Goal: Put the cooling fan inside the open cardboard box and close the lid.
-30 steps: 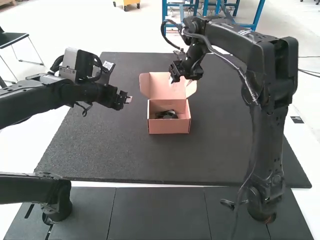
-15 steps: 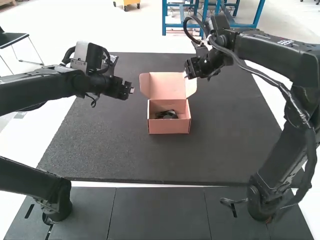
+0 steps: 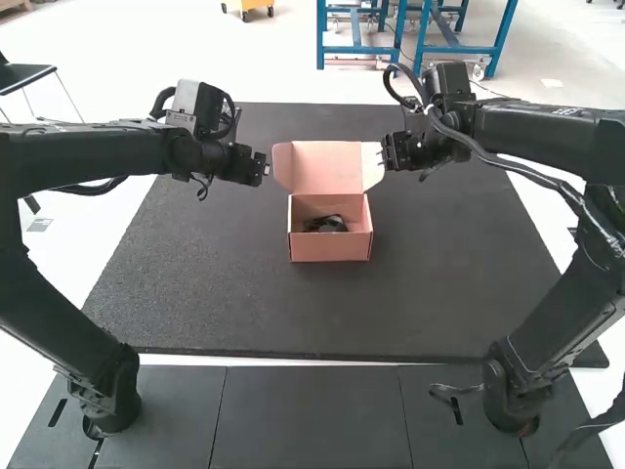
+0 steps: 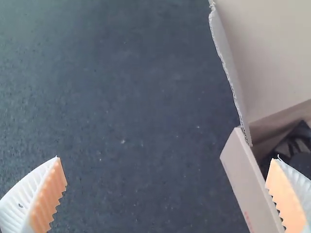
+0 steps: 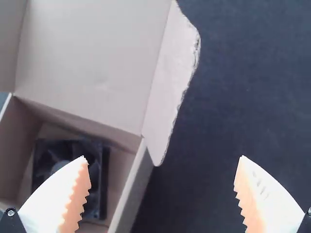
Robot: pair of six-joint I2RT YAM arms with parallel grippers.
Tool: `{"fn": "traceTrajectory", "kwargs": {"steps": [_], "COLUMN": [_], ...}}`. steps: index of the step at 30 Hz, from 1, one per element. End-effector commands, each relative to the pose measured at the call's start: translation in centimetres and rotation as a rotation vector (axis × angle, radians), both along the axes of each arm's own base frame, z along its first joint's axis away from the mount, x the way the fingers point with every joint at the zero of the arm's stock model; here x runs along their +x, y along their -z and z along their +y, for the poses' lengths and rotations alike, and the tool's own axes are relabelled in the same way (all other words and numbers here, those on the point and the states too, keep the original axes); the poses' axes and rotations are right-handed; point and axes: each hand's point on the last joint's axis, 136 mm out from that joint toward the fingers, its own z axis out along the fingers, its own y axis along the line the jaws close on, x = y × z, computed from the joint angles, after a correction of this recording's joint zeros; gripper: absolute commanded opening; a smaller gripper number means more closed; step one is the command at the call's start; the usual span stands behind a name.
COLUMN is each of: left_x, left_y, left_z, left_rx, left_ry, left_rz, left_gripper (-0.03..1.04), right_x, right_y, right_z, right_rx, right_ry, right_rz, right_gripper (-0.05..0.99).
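Note:
A small cardboard box (image 3: 330, 227) stands open mid-mat, its lid (image 3: 325, 167) upright at the back with side flaps out. The black cooling fan (image 3: 323, 223) lies inside it, also visible as the fan (image 5: 68, 160) in the right wrist view and a dark corner of the fan (image 4: 296, 145) in the left wrist view. My left gripper (image 3: 262, 168) hovers open just left of the lid's left flap (image 4: 228, 73). My right gripper (image 3: 384, 156) hovers open at the lid's right flap (image 5: 170, 82). Neither holds anything.
The box rests on a black foam mat (image 3: 195, 274) over the table; bare mat stretches to the left, right and front of the box. The arms' bases stand at the near edge.
Both grippers have shifted at about the same height: the left one moved farther away from its base, to near the left flap, and the right one swung from above the lid to beside the right flap.

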Motion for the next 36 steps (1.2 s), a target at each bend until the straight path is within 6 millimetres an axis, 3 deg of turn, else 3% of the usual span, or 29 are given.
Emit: {"fn": "traceTrajectory", "kwargs": {"steps": [1,10,19,36], "left_x": [1.4,2.7,4.2,6.5], "left_y": [-1.8,-1.0,0.1,1.9], "left_z": [0.0,1.0,2.9,1.9], "left_rx": [-0.032,-0.051,-0.045,-0.042], "left_ry": [-0.041,-0.093,-0.136,-0.122], "left_rz": [-0.045,-0.051,-0.048,-0.034], "left_gripper": [0.97,0.97,0.97,0.97], "right_x": [0.5,1.1,2.0,2.9], "right_y": [-1.1,0.8,1.3,1.1], "right_z": [-0.4,0.3,0.6,0.7], "right_rx": [0.029,0.024,0.024,0.039], "right_ry": [0.030,0.020,0.018,0.026], "right_rz": [-0.037,-0.001,0.014,0.015], "right_gripper": [0.67,0.67,0.67,0.67]}}
